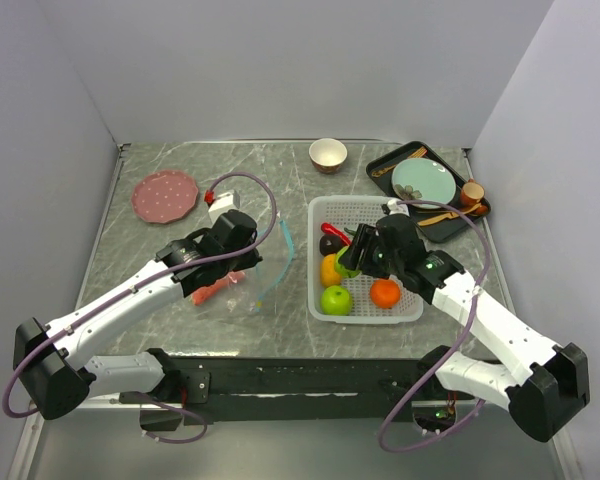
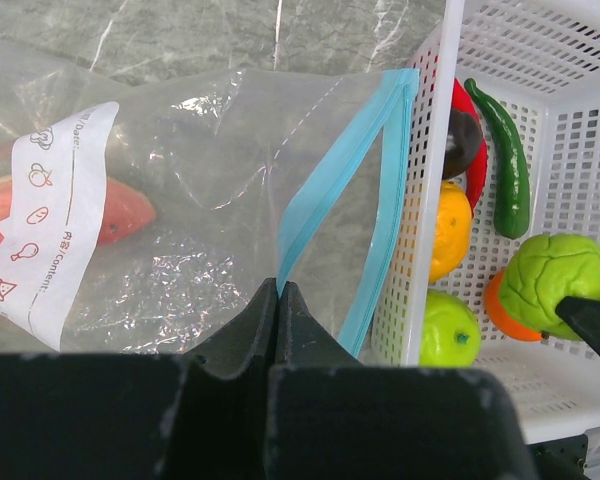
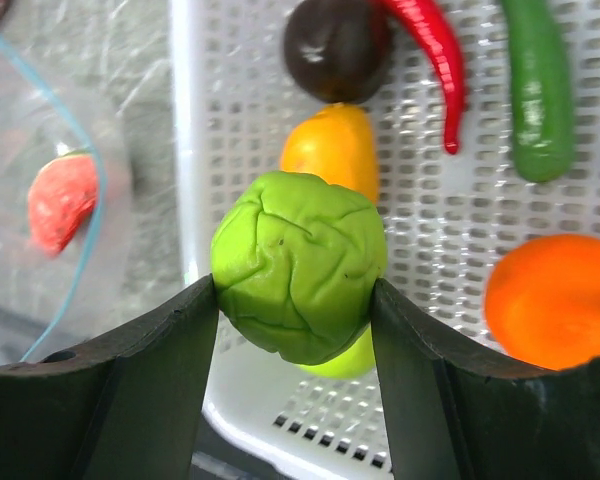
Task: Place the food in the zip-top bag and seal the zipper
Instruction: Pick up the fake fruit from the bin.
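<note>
The clear zip-top bag (image 1: 252,282) lies left of the white basket (image 1: 366,203), its teal-blue zipper (image 2: 332,178) gaping open toward the basket. A watermelon slice (image 2: 123,210) lies inside the bag. My left gripper (image 2: 280,287) is shut on the bag's mouth edge at the zipper strip. My right gripper (image 3: 295,300) is shut on a wrinkled light-green ball of food (image 3: 298,260), held above the basket's left side. Under it in the basket lie a green apple (image 1: 336,299), an orange (image 1: 385,293), a yellow lemon (image 3: 332,150), a dark brown piece (image 3: 335,45), a red chili (image 3: 432,55) and a green pepper (image 3: 538,90).
A pink plate (image 1: 165,195) sits at the back left and a small bowl (image 1: 327,154) at the back middle. A black tray (image 1: 442,226) with a teal plate (image 1: 425,181) and utensils stands behind the basket at the right. Walls close in three sides.
</note>
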Robot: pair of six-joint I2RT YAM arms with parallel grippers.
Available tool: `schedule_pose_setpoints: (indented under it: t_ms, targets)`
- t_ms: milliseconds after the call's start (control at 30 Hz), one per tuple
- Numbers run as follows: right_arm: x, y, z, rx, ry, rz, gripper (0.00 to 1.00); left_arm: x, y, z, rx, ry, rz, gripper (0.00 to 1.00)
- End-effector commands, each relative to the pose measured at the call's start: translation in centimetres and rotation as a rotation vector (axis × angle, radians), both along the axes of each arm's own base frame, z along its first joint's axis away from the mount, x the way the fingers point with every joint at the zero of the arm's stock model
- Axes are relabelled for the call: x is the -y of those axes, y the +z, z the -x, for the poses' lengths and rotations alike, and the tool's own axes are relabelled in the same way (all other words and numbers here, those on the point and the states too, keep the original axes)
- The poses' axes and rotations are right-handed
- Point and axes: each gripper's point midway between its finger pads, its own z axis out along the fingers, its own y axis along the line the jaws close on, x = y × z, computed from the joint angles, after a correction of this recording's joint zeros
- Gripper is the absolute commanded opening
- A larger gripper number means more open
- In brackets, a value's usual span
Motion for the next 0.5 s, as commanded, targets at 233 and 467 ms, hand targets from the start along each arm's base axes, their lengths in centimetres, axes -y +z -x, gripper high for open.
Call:
schedule_pose_setpoints:
  t_ms: [233,467]
  targets:
    - [-3.7,4.7,-0.2,0.094,0.145,-0.177,0.38,0.5,0.2,-0.3,0.020,-0.021,0.009,0.01]
    - [-7.1,7.9,0.7,0.136,0.266,-0.306,0.38,0.8,-0.4,-0.3,0.008,-0.030,0.011,0.01]
